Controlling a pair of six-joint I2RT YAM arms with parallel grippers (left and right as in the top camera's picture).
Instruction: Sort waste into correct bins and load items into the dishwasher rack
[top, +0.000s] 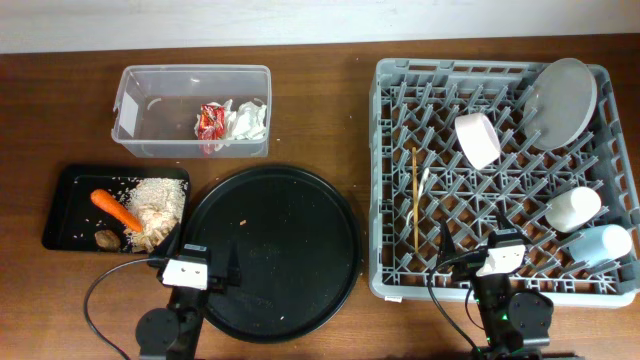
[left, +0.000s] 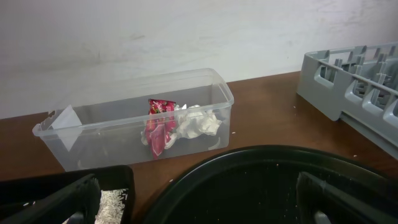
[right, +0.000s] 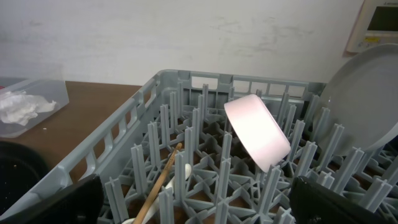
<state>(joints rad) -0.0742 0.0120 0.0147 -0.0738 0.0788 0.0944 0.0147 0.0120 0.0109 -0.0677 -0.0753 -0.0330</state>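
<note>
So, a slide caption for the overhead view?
Wrapper and tissue in the tub, scraps on the tray, plate and bowl in the rack.

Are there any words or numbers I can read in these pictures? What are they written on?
No text here can be read.
Red-and-silver wrapper in the clear tub: it has some print, too blurred to read.
White wall panel behind the rack: small marks by its screen, too small to read.
Nothing else shows any writing.
</note>
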